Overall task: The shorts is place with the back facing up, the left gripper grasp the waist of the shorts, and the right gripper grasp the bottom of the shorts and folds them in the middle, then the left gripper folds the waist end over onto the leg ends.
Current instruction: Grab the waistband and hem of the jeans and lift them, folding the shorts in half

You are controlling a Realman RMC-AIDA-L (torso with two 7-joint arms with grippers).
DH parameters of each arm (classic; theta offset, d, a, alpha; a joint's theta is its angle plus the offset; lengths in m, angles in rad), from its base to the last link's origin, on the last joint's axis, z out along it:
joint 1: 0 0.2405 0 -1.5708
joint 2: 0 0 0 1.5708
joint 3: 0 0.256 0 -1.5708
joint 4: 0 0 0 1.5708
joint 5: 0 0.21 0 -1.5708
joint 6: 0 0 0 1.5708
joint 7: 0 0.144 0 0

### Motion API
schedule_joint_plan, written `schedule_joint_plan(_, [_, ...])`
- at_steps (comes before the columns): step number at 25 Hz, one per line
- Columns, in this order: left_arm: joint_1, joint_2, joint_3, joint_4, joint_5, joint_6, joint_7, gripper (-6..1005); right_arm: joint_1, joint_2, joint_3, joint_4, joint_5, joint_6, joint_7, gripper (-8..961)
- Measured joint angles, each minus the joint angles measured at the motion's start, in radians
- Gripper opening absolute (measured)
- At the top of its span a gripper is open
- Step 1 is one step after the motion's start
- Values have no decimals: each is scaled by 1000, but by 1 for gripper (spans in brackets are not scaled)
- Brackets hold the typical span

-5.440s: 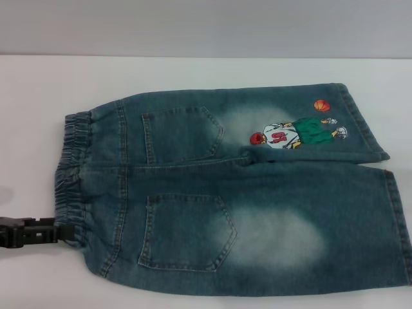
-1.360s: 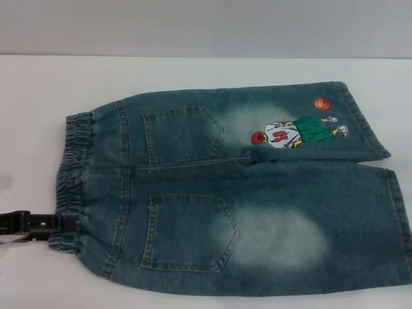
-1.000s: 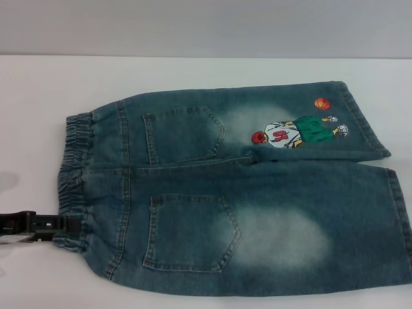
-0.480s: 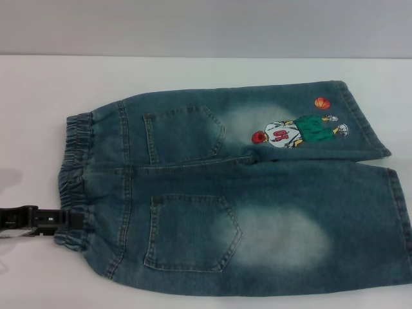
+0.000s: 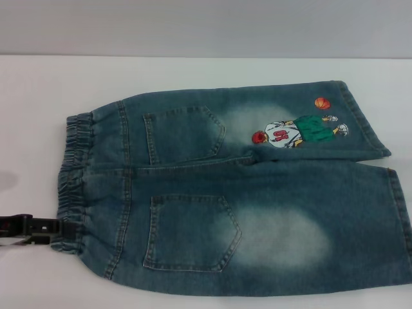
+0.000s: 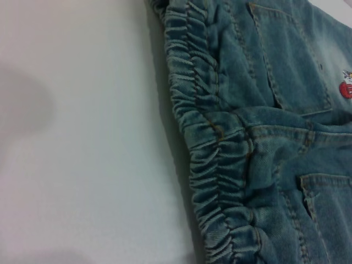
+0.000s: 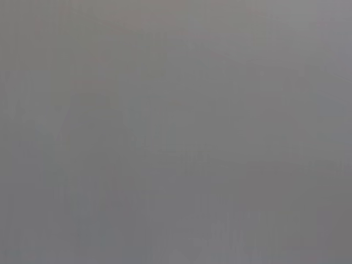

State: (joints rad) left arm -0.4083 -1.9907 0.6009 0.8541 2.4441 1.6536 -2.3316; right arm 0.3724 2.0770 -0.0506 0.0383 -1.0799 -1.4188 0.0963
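The blue-green denim shorts [image 5: 257, 187] lie flat with the back up, both patch pockets showing. The gathered elastic waist [image 5: 74, 174] points left. The leg ends [image 5: 370, 122] point right, with the far one beside the embroidered basketball player [image 5: 296, 132]. My left gripper [image 5: 55, 227] comes in low from the left edge and touches the near corner of the waist. The left wrist view shows the waist [image 6: 214, 143] close up, running along the white table [image 6: 82, 137]. The right gripper is out of view, and the right wrist view shows only plain grey.
The white table [image 5: 38, 90] carries the shorts. A grey wall runs behind its far edge. The near leg hem [image 5: 404, 225] reaches the right border of the head view.
The left gripper has drawn back a little to the left and dropped slightly at the waist's near corner. The shorts have barely shifted.
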Motion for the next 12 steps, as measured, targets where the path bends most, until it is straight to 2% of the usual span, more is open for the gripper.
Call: schedule_joint_plan(12, [3,1,0,-3,-1,-2,0,823,-1,0,0,0,0,0,0,679])
